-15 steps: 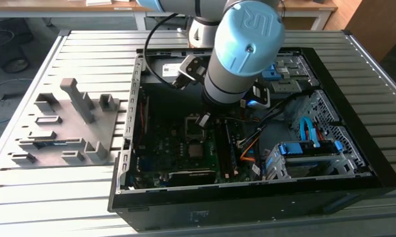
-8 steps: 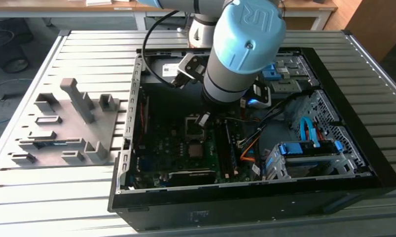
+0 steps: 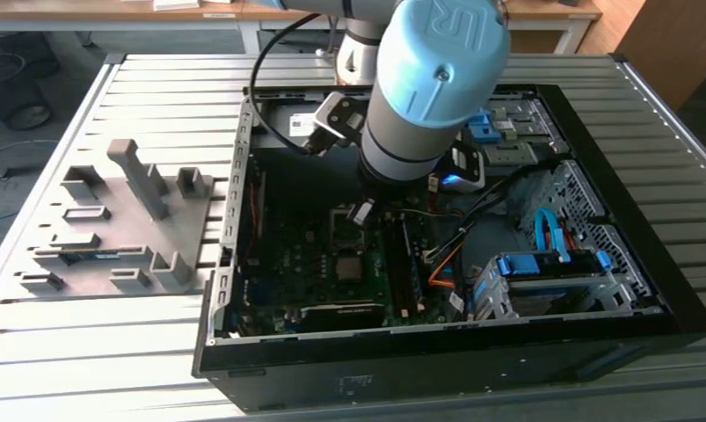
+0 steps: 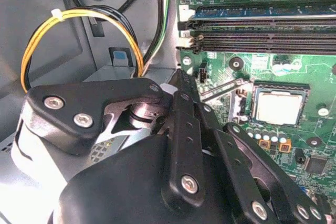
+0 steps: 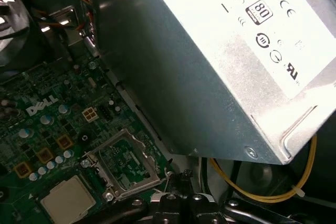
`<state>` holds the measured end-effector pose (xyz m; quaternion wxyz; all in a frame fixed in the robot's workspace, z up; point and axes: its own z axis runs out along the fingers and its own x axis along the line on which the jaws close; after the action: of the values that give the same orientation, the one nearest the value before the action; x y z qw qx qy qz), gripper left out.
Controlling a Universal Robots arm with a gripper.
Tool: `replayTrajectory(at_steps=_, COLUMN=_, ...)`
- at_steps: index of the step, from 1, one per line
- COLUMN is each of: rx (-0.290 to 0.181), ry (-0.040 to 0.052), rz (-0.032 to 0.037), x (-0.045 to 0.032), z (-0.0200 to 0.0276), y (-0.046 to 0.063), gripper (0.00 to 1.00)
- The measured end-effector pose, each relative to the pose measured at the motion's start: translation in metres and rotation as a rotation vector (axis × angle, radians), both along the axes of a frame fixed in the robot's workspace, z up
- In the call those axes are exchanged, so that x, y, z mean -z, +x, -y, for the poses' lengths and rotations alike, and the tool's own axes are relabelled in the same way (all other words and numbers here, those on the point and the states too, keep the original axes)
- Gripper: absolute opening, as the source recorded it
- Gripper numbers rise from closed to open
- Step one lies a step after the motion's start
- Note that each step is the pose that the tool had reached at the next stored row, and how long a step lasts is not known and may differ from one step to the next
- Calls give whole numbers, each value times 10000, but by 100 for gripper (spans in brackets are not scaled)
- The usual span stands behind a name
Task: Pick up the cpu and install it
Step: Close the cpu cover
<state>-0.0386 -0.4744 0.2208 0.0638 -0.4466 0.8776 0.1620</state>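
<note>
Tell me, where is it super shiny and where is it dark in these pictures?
First wrist view: glare whitens the top of the power-supply box, its side in shadow. Second wrist view: the cpu shines pale. Exterior view: the computer case is dark inside, the slatted table bright.

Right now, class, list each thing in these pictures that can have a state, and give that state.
cpu: lying flat in the socket, not held.
load plate: swung open, tilted up beside the cpu.
computer case: lying on its side, panel off.
gripper: shut, empty, near the load plate.
</note>
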Motion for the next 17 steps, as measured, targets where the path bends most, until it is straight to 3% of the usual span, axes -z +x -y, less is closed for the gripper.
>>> replayTrajectory(at_steps=9, rx=-11, ry=-1, rz=122, x=-61, z=50, y=-36, gripper=10)
replayTrajectory(at_steps=17, rx=-81, ry=-1, rz=158, x=-76, z=57, y=-53, gripper=10)
